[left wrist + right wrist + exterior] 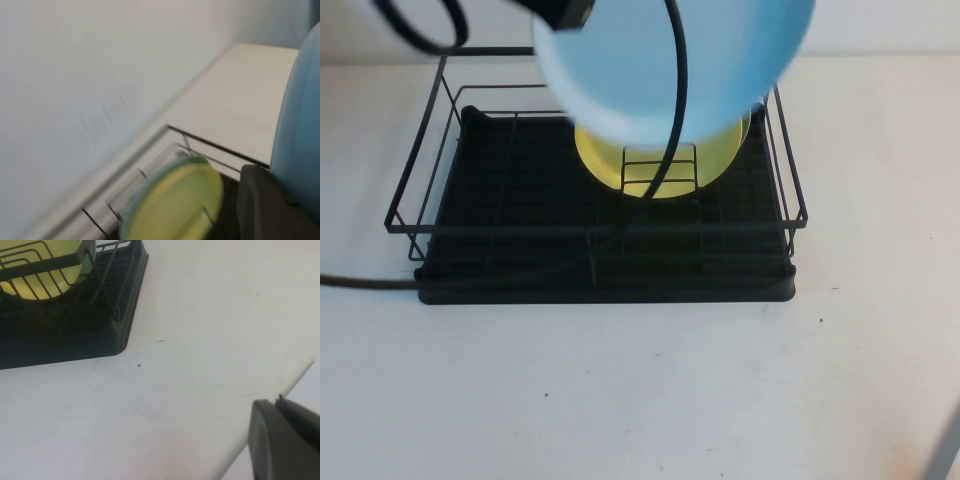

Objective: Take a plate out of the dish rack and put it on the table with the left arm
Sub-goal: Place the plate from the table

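Note:
My left gripper [565, 12] is at the top of the high view, above the back of the dish rack [600, 262]. It is shut on the rim of the light blue plate [720, 60] and holds it in the air, clear of the rack. In the left wrist view the blue plate [300, 125] stands on edge beside one dark finger [257, 205] of the left gripper [280, 197]. My right gripper [285, 410] hangs shut and empty over the table's [640, 390] right edge, away from the rack [60, 335].
A yellow plate [660, 165] stands upright in the small wire holder at the rack's back; it also shows in the left wrist view [175, 205] and the right wrist view [45, 270]. A black cable [675, 100] hangs across the rack. A wall [75, 75] runs behind the table.

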